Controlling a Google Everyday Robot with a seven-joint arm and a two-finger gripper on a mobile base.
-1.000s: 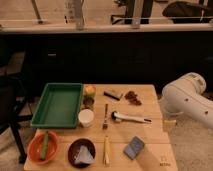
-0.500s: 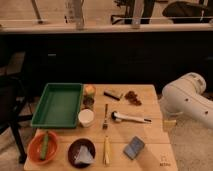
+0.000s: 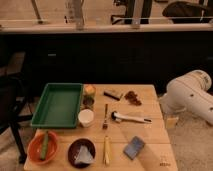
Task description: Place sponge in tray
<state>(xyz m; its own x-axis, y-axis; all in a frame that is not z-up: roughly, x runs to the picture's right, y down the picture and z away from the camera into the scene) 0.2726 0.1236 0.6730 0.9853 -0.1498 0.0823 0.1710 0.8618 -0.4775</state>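
Observation:
The sponge (image 3: 134,147) is a flat grey-blue block lying on the wooden table (image 3: 150,130) near its front right. The green tray (image 3: 57,105) stands at the table's left side with nothing in it. My white arm (image 3: 192,95) hangs to the right of the table, off its edge. My gripper (image 3: 171,121) seems to be the small tan part below the arm, beside the table's right edge, well apart from the sponge and far from the tray.
Between sponge and tray lie a white cup (image 3: 86,117), two cans (image 3: 89,91), a fork (image 3: 105,116), a white-handled brush (image 3: 129,118) and a yellow stick (image 3: 106,150). An orange bowl (image 3: 42,147) and a dark bowl (image 3: 81,152) sit at the front left. A dark counter runs behind.

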